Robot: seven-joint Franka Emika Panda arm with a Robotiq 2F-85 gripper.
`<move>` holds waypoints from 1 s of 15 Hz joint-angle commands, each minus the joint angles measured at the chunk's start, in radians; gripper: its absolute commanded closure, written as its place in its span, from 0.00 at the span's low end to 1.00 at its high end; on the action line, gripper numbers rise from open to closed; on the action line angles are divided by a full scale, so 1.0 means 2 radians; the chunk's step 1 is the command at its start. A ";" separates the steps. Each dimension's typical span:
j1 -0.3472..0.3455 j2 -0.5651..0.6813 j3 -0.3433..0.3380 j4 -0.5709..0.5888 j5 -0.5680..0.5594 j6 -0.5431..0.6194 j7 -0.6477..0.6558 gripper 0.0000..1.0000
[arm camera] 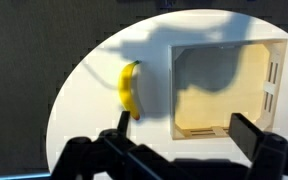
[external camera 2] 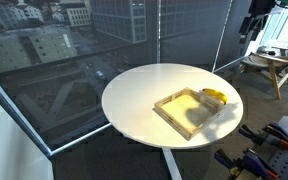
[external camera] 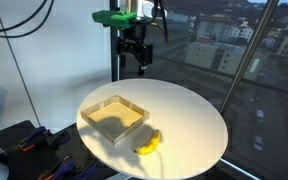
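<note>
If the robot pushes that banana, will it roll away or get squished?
The banana is curved and lies flat on the table, so it would probably spin or slide, not roll far. It looks ripe yellow, so likely soft; a hard squeeze might bruise it. It lies close to the tray, which could stop it.

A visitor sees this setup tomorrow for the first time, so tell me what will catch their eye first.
The yellow banana stands out most, lying on the round white table close beside a shallow wooden tray. The gripper hangs high above the table, its fingers apart with nothing between them. City buildings fill the background.
</note>
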 commanded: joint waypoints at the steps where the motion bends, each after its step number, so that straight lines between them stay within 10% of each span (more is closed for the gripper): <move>1: -0.011 0.021 0.009 0.021 0.014 -0.002 0.010 0.00; 15: -0.015 0.071 0.012 0.037 0.057 0.030 0.003 0.00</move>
